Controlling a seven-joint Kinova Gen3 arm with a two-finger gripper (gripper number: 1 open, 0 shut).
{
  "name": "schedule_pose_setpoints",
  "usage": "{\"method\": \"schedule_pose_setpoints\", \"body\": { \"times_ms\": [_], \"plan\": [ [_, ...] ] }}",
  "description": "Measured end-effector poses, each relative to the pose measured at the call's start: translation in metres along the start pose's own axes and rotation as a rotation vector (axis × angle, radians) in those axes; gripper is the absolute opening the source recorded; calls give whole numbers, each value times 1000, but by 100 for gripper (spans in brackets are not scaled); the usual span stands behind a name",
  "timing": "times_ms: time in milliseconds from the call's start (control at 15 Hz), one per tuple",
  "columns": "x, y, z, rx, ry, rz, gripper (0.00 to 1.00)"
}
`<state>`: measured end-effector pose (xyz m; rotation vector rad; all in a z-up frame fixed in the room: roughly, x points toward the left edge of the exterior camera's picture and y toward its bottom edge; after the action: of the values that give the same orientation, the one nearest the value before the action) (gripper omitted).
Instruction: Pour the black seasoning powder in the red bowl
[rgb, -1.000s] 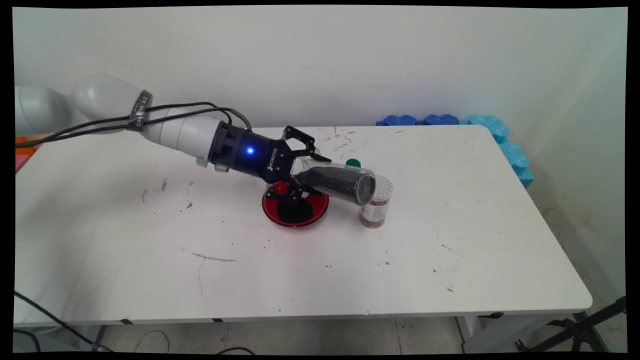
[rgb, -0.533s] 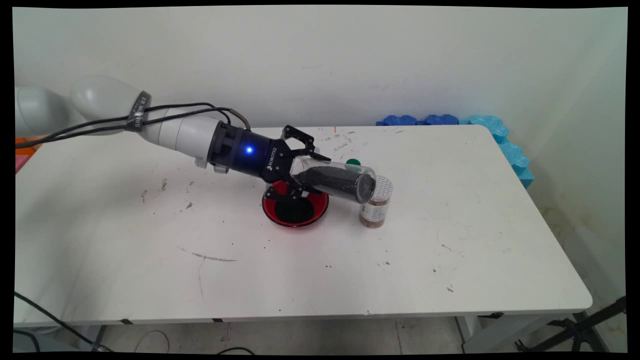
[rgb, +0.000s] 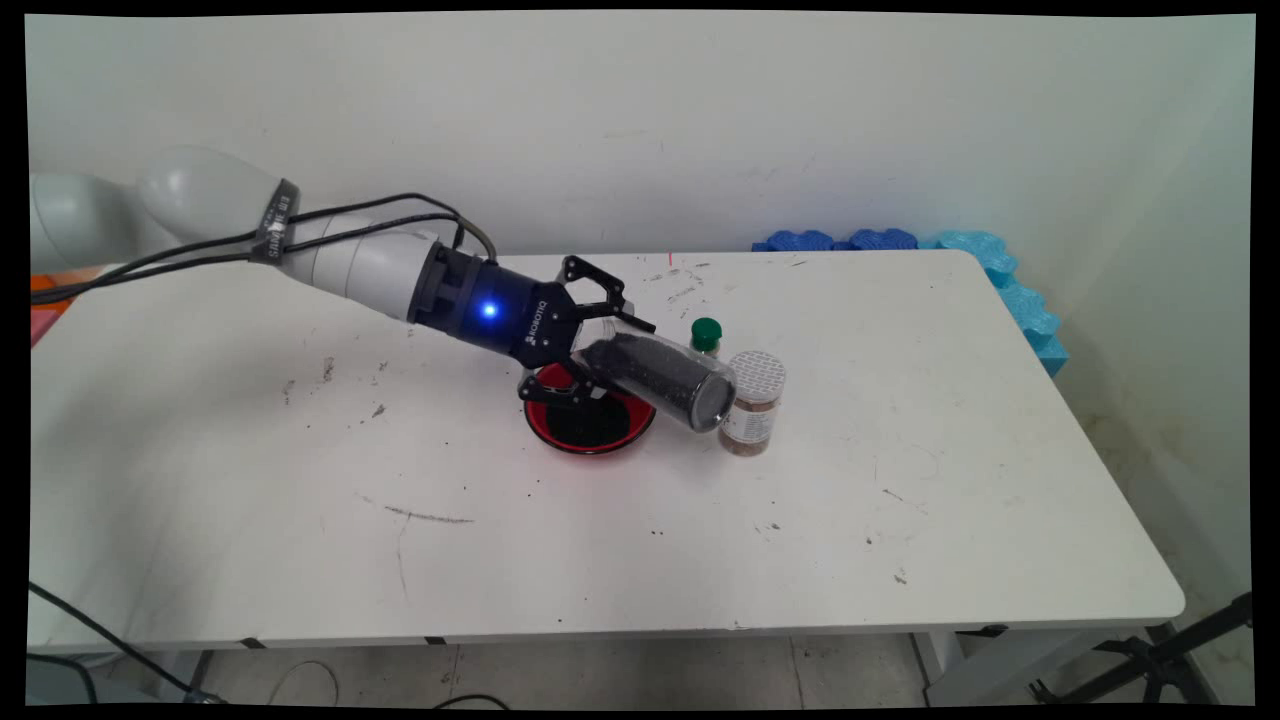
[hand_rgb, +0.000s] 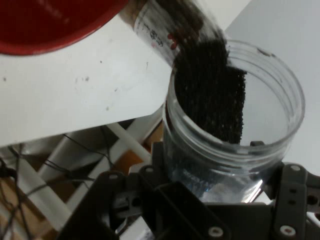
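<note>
Gripper tilting a clear jar of black grains over a red bowl.

The gripper (rgb: 590, 345) is clamped round a clear jar (rgb: 655, 378) that slopes base-first past its fingertips; black grains already lie in the red bowl (rgb: 590, 425) just beneath it, while most remain in the jar. Beyond the jar's base stand a brown spice jar (rgb: 752, 403) and a green-capped bottle (rgb: 706, 335). Both views show the grains banked against the jar's (hand_rgb: 235, 115) lower wall; only the main view shows the bottle.
</note>
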<state>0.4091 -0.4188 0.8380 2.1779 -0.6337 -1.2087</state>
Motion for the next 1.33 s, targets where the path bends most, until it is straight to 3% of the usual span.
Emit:
{"method": "schedule_pose_setpoints", "body": {
  "times_ms": [733,1333],
  "plan": [
    [-5,12,-7,61,13,490,0],
    [-17,38,-15,85,48,970,0]
  ]
}}
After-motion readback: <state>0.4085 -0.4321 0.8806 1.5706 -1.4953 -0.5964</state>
